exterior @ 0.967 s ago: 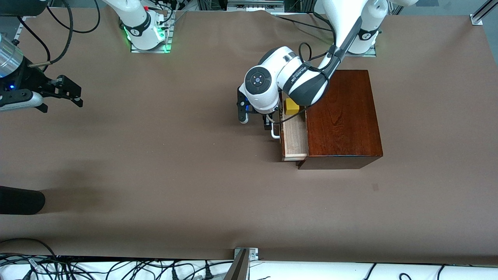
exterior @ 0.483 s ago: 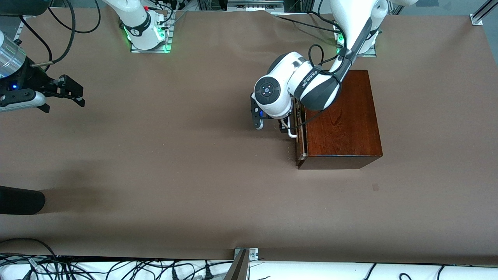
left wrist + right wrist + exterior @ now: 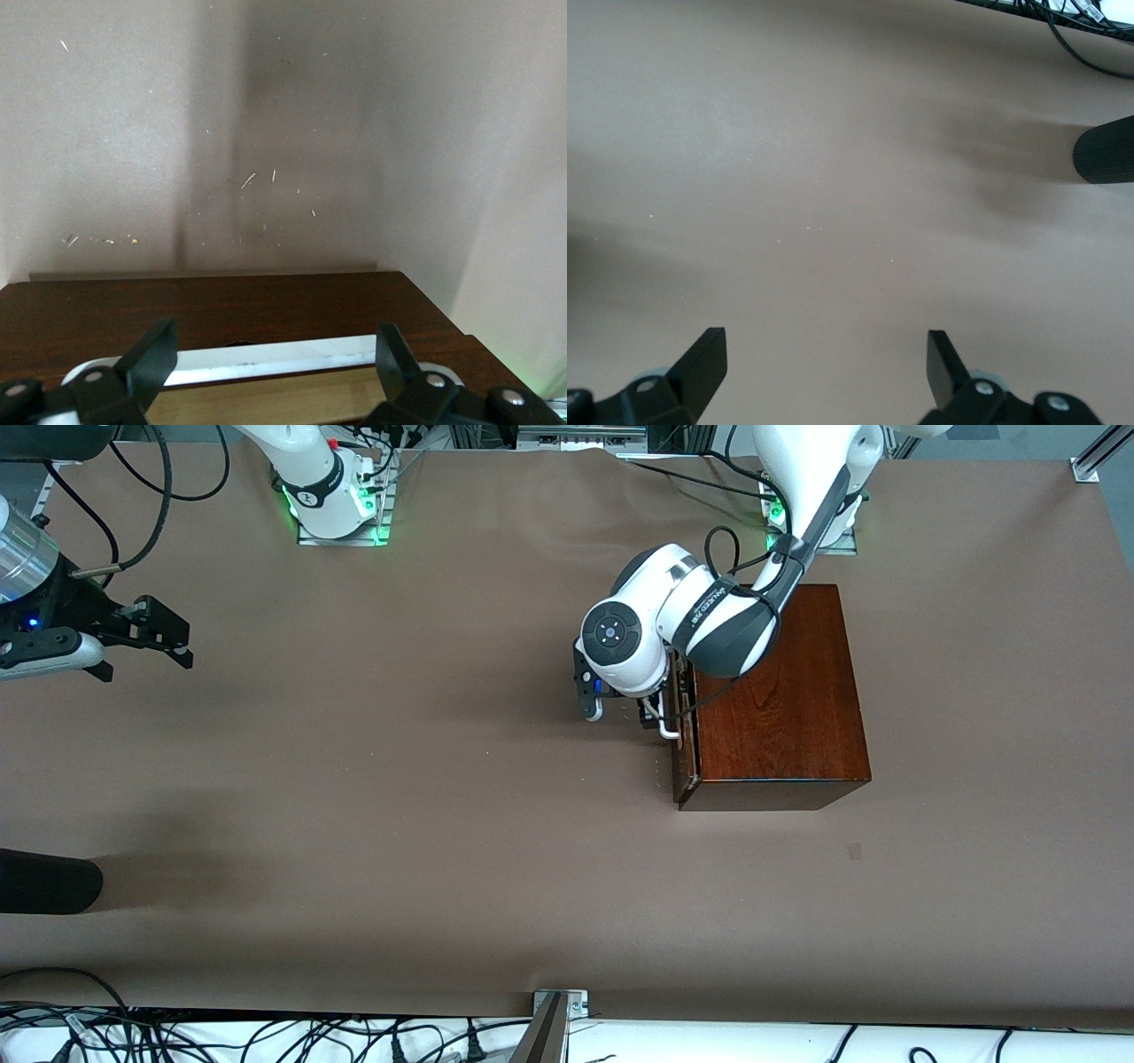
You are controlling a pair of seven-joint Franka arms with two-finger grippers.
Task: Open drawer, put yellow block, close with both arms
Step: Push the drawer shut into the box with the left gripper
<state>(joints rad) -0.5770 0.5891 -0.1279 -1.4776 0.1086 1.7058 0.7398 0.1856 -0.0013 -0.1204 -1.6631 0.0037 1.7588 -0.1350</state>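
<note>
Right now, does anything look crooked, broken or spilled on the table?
Nothing stands out. The wooden box sits flat on the table with its drawer pushed almost fully in. The left gripper is open at the white handle. The right gripper waits open over bare table at the right arm's end.

Box: we see the shiny dark red-brown wooden box (image 3: 780,691) filling the left arm's end of the brown table (image 3: 399,824).
Drawer front: the left gripper (image 3: 275,372) stands wide at the white bar handle (image 3: 275,359).
Middle: open table.
Right gripper (image 3: 164,636): waits spread wide, over bare cloth.
</note>
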